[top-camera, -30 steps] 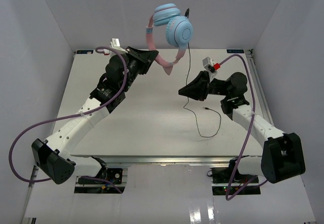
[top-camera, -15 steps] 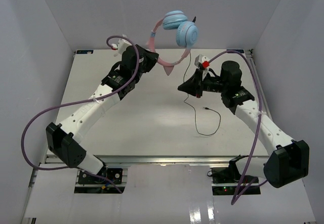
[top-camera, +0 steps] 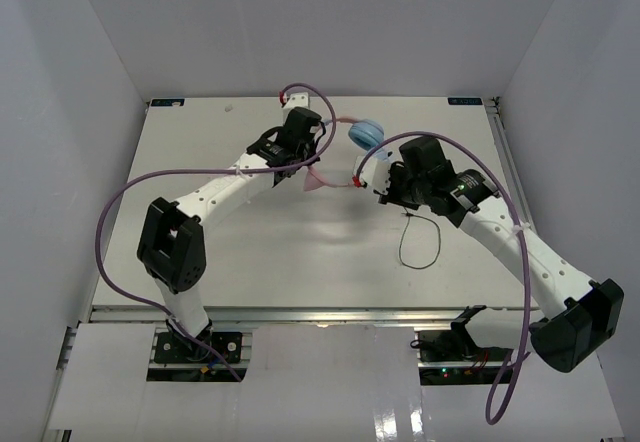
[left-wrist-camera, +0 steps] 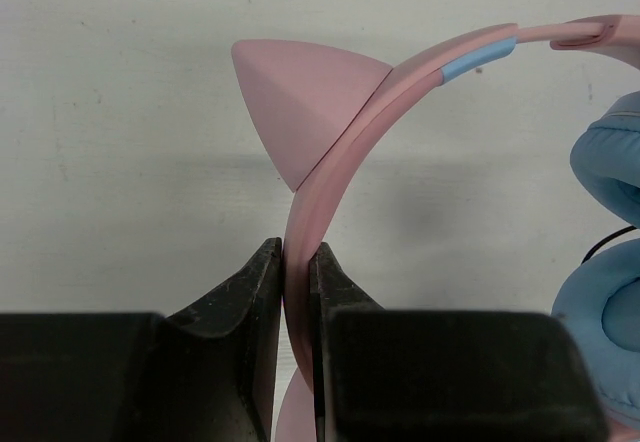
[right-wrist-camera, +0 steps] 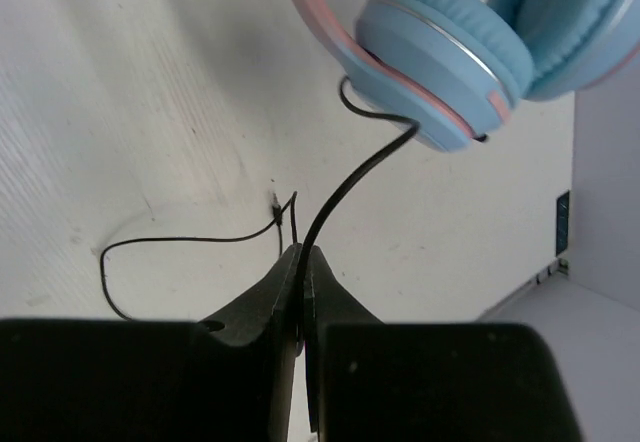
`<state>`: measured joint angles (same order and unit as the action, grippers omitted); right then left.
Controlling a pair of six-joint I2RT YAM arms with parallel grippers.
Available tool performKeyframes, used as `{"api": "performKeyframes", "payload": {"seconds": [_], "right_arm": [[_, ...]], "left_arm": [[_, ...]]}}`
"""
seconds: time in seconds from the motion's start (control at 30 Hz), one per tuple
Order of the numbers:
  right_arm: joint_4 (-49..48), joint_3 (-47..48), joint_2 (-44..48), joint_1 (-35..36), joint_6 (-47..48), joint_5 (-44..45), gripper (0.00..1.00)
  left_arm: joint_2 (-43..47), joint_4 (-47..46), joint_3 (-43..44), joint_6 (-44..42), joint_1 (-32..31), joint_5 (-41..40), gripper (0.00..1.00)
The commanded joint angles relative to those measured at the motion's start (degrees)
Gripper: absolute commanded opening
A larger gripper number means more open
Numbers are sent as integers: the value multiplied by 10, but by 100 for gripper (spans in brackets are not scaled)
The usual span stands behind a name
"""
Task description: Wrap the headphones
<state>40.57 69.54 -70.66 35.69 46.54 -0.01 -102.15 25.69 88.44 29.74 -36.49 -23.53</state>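
The headphones have a pink headband [left-wrist-camera: 340,152] with a cat-ear point [left-wrist-camera: 295,97] and light-blue ear cups [right-wrist-camera: 440,52]. In the top view the ear cups [top-camera: 366,133] sit between the two arms at the table's back middle. My left gripper [left-wrist-camera: 297,262] is shut on the pink headband just below the cat ear. My right gripper [right-wrist-camera: 302,262] is shut on the thin black cable [right-wrist-camera: 350,187] a short way below one ear cup. The rest of the cable [top-camera: 420,242] loops loose on the table in front of the right gripper [top-camera: 380,187].
The white table [top-camera: 280,252] has walls on the left, right and back. Thick purple robot cables [top-camera: 120,212] arc over both arms. The table's right edge [right-wrist-camera: 560,232] shows in the right wrist view.
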Motion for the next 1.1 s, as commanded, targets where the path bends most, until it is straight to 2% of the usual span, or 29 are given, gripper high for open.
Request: {"api": "performKeyframes", "payload": {"seconds": [0.0, 0.13, 0.27, 0.43, 0.63, 0.93, 1.07], "right_arm": [[36, 11, 32, 1, 80, 102, 8], [20, 8, 41, 1, 99, 142, 8], [5, 22, 47, 0, 109, 151, 8], [31, 67, 44, 0, 118, 31, 8], [41, 72, 53, 3, 152, -95, 9], [4, 35, 59, 3, 191, -70, 9], [49, 59, 58, 4, 205, -155, 9]], "left_arm": [[58, -45, -18, -59, -1, -20, 0], [84, -59, -48, -92, 0, -23, 0], [99, -63, -60, -140, 0, 17, 0], [101, -69, -75, -154, 0, 69, 0], [80, -79, -59, -120, 0, 131, 0], [40, -77, -35, -116, 0, 220, 0], [26, -75, -38, -110, 0, 209, 0]]}}
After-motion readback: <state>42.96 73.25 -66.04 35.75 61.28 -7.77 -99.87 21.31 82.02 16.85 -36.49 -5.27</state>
